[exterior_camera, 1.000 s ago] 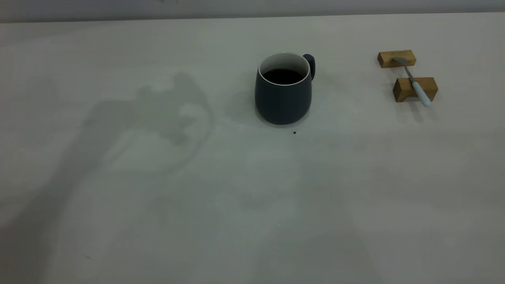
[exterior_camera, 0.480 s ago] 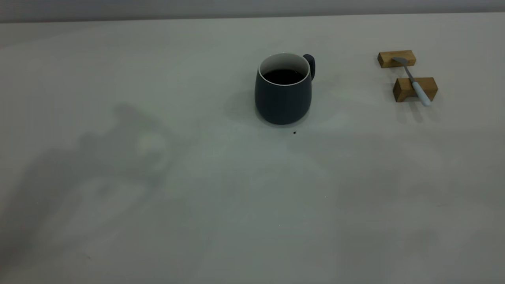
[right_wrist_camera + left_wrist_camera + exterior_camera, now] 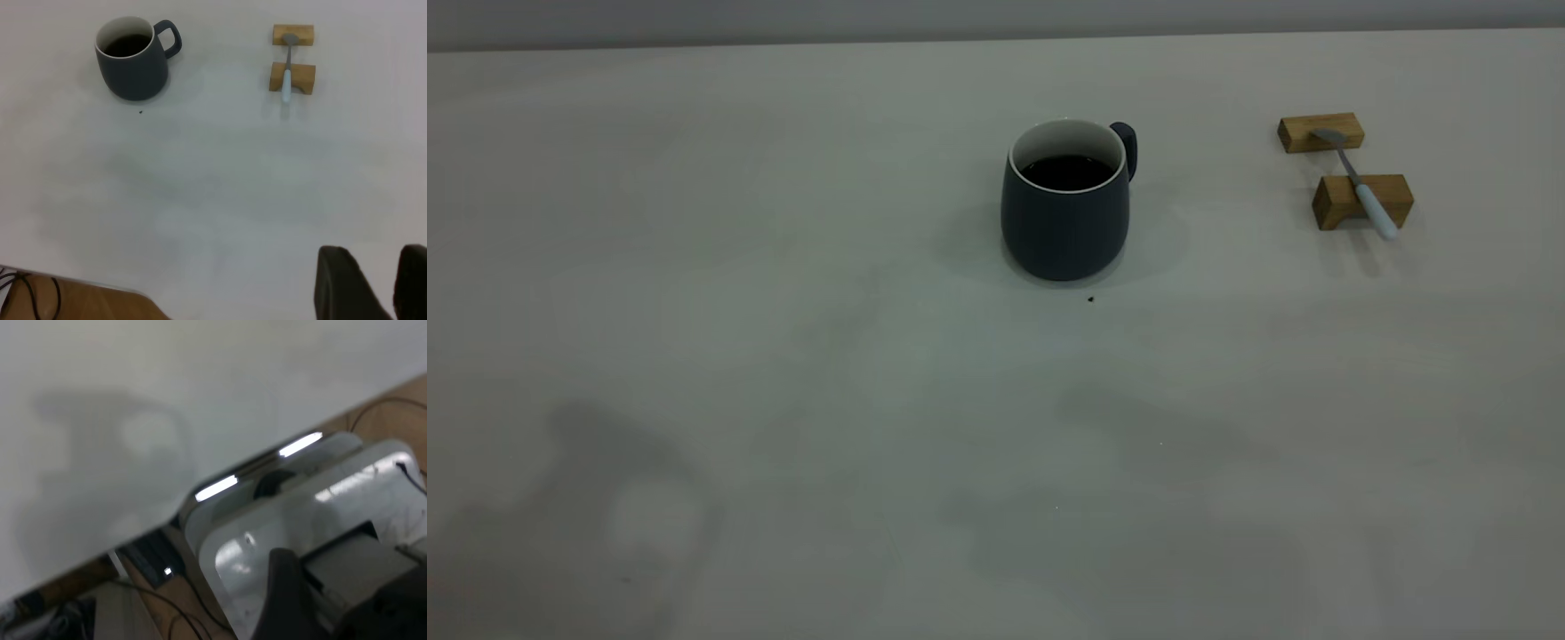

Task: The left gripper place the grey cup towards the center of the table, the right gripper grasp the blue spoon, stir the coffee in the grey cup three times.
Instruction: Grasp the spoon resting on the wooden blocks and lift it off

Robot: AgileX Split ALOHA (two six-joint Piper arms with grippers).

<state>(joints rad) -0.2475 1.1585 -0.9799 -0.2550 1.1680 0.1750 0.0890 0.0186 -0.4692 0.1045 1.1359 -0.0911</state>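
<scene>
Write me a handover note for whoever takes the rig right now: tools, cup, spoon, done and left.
Left tool: back over the table edge, holding nothing.
Right tool: fingers apart, empty, far from the blue spoon.
Grey cup: upright near table centre, coffee inside, handle toward the spoon.
Spoon: bridging two wooden blocks, untouched.
Done: cup placed. Left: grasp spoon, stir three times.

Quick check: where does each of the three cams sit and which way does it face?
Exterior: above the table, angled down at cup and spoon; no arm shows.
Left wrist: off the table edge, sees bare table; one dark finger.
Right wrist: high, looking down; right gripper open.
Exterior and right wrist share cup, spoon, wooden blocks.
</scene>
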